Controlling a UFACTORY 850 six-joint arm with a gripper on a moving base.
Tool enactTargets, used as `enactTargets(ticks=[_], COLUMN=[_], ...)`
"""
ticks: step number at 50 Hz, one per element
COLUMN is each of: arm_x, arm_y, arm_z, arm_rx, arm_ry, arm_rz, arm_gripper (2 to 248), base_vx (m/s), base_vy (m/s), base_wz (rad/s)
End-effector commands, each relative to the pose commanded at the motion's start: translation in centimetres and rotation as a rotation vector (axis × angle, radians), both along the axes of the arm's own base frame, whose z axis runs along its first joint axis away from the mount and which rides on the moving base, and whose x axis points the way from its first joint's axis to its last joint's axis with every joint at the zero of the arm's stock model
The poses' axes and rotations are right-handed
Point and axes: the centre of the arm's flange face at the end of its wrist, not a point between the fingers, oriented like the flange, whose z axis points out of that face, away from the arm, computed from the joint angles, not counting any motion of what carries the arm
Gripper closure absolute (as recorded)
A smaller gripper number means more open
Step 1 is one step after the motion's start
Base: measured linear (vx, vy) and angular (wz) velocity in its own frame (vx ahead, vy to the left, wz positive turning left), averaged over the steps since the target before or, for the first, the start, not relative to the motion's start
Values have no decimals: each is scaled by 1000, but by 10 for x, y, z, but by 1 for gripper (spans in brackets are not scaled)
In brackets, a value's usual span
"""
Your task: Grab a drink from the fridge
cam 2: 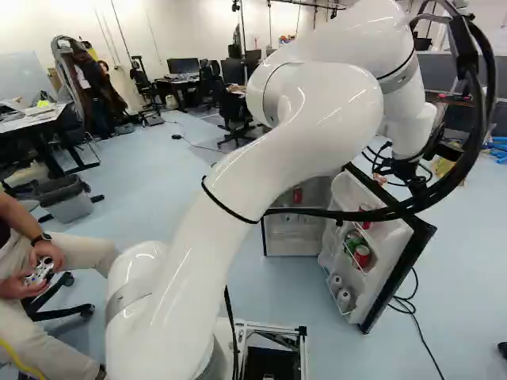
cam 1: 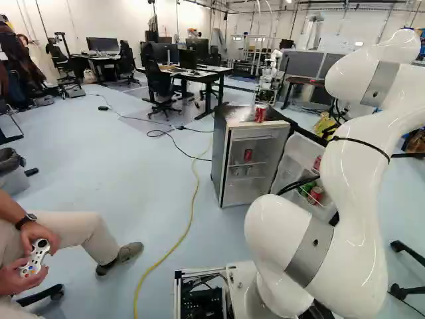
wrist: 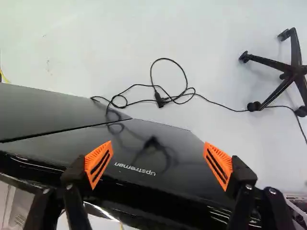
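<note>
Cord mess and office clutter hanging out around the claw (cam 2: 412, 180)
So a black cord (wrist: 186, 81) is lying all looped up on the pale floor (wrist: 144, 28) ahead of the claw, with a little black plug piece (wrist: 159, 99) sitting in the tangle, and its tail is running over to a wheeled chair base (wrist: 294, 48) standing ahead and off to one side. Well off to the claw's left, a yellow cable (cam 1: 192, 206) is snaking along, a grey bin (cam 2: 67, 202) is sitting farther out, and coats (cam 2: 99, 75) are hanging way back. Farther ahead-left of the claw, a desk (cam 1: 207, 77) is holding up monitors (cam 1: 163, 52).
</note>
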Motion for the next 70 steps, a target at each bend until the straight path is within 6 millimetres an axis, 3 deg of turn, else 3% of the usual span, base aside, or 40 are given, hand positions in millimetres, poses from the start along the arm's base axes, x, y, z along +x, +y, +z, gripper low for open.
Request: enactTargets(ticks=[70], arm_x=[-47], arm_y=[40], arm_z=[3], arm_rx=[64], arm_ry=[51], arm_rz=[-17], arm_gripper=[3], base_vx=[0], base_vy=[0], base_wz=[0])
